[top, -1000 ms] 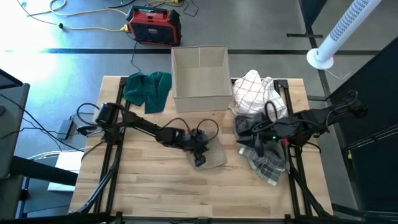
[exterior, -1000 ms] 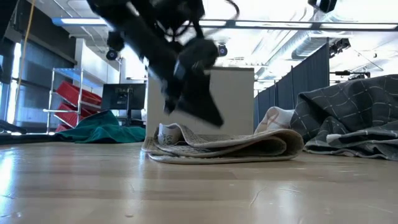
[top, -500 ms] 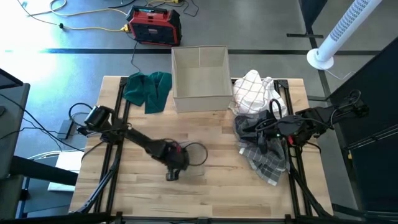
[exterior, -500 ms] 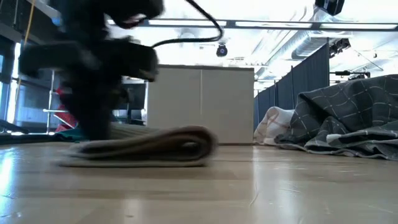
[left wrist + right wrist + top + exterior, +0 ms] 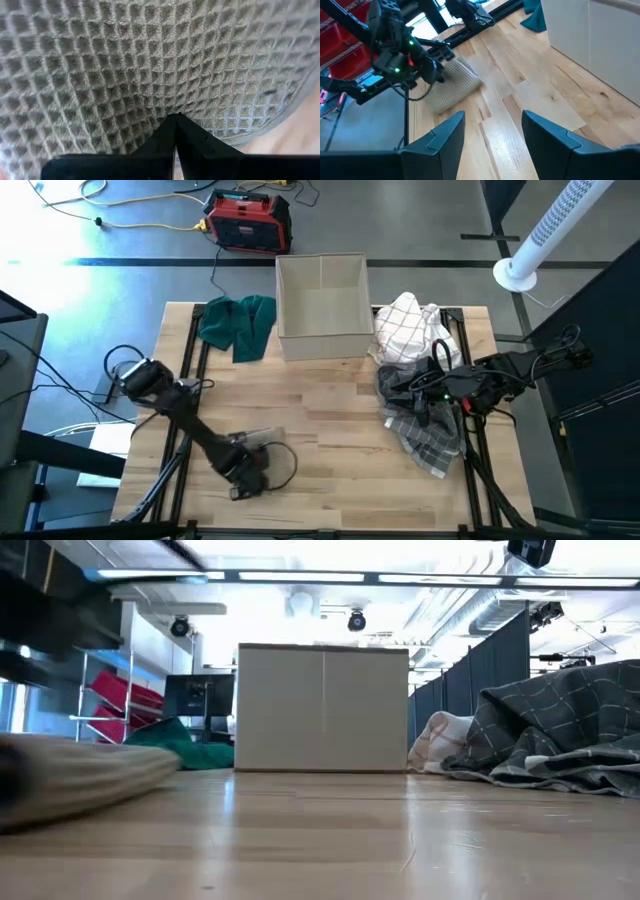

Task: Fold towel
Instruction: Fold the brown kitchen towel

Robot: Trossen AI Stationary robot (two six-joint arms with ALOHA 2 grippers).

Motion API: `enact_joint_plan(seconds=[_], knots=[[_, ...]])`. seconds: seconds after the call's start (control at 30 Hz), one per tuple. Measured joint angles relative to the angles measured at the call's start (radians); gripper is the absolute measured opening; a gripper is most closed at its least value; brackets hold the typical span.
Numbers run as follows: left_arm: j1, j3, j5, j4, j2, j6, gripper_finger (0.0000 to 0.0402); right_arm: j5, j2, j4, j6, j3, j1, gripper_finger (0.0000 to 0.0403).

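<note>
Grey waffle-weave folded towel [image 5: 454, 85] lies pinched in the left gripper [image 5: 243, 477]'s closed jaws, its texture seen only by the left wrist, while the right gripper [image 5: 492, 132] hangs spread, empty.

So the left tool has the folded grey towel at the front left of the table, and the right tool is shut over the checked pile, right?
Not quite. The right wrist view shows the right tool open. The rest stands: the left tool is on the folded grey towel at the table's front left, and the right one is over the checked pile.
</note>
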Motion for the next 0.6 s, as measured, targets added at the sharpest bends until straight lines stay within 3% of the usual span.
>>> enact_joint_plan(seconds=[0.37,0.47,0.53,0.6], knots=[[-0.143,0.001,-0.055,-0.185,-0.158,-0.324,0.0,0.042,0.0,0.001,-0.027,0.0,0.0,0.0183],[-0.128,0.001,-0.186,-0.093,-0.212,-0.337,0.0,0.06,0.0,0.001,-0.027,0.0,0.0,0.0183],[-0.119,-0.006,-0.331,0.045,-0.226,-0.264,0.0,0.064,0.0,0.001,-0.031,0.0,0.0,0.0183],[-0.099,-0.05,-0.396,0.195,-0.23,-0.168,0.0,0.082,0.0,0.001,-0.048,0.0,0.0,0.0183]])
